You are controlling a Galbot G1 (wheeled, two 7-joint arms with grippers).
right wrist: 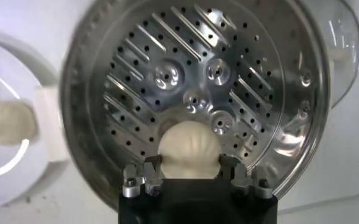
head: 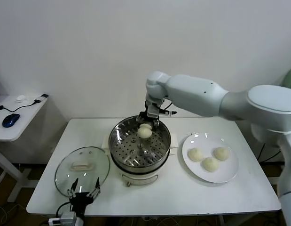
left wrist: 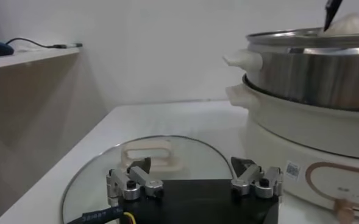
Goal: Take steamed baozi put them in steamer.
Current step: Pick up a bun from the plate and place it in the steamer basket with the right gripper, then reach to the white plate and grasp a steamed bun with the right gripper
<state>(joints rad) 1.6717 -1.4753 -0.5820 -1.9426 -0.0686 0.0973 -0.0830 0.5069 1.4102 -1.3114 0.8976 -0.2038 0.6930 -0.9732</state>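
Four baozi total: three sit on the white plate [head: 230, 175], and one baozi [head: 145, 132] is pinched in the right gripper [head: 152, 122] above the steamer [head: 140, 147] tray. It's round, no real long axis. Left gripper [head: 83, 189] hangs wide open over the single glass lid [head: 82, 167].

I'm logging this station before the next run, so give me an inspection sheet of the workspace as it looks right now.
Surface: white table, bare at the front.
Job's things: one baozi held over the steamer; three baozi on the plate.
Clutter: glass lid lying flat on the table.
Grippers: right gripper shut on the baozi; left gripper open, low over the lid.
Cables: cable on the side desk.
Surroundings: white wall, blue mouse.
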